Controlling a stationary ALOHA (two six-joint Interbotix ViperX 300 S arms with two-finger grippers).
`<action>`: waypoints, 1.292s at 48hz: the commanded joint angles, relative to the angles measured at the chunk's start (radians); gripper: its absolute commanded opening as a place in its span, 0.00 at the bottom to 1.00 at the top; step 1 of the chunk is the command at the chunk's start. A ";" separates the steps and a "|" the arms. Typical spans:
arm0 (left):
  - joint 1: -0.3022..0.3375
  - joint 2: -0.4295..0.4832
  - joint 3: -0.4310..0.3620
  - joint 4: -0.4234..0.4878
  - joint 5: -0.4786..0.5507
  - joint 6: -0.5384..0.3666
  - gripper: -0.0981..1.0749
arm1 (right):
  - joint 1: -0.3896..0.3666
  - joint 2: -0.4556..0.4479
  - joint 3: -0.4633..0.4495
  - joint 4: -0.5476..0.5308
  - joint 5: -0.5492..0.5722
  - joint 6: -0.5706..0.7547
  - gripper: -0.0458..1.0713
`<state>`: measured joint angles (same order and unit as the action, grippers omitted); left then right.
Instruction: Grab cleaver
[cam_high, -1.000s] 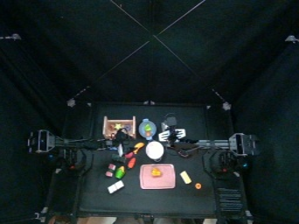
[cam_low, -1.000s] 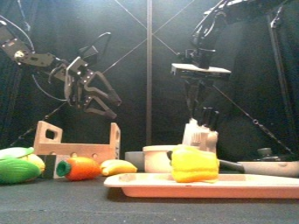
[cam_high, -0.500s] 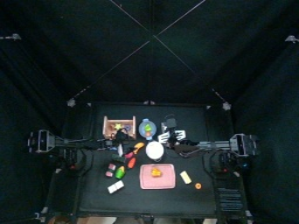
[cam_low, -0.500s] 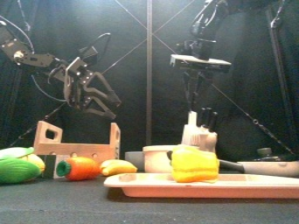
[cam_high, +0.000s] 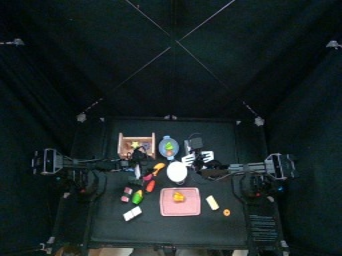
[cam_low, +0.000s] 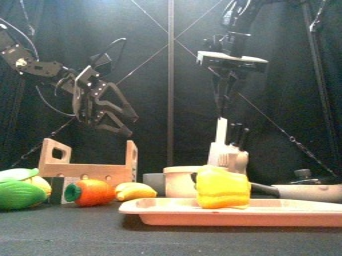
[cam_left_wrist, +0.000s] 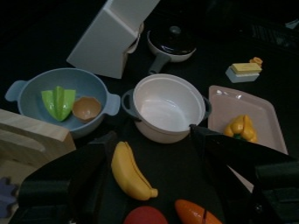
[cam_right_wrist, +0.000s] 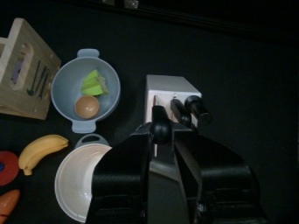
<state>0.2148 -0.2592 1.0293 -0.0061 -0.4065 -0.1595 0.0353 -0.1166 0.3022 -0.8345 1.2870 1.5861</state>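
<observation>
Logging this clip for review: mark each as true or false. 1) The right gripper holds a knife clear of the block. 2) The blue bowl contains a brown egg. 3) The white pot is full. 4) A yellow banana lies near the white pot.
1) False: the right gripper hangs above the white knife block, nothing between its jaws.
2) True: the blue bowl holds a brown egg and a green piece.
3) False: the white pot is empty.
4) True: the yellow banana lies beside it.

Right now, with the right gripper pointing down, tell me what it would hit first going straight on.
Most likely the knife block: the right gripper hangs above it, jaws around a black handle's line. Exact depth is unclear.
</observation>
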 joint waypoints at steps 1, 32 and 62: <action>0.003 -0.002 -0.012 0.000 -0.003 0.000 0.93 | 0.014 -0.041 -0.028 -0.012 0.021 0.000 0.55; 0.002 -0.002 -0.009 0.000 0.000 0.000 0.93 | 0.107 -0.089 -0.051 -0.037 0.071 -0.002 0.55; 0.002 -0.003 -0.011 -0.012 0.003 -0.002 0.93 | 0.156 -0.117 -0.037 -0.066 0.080 0.000 0.55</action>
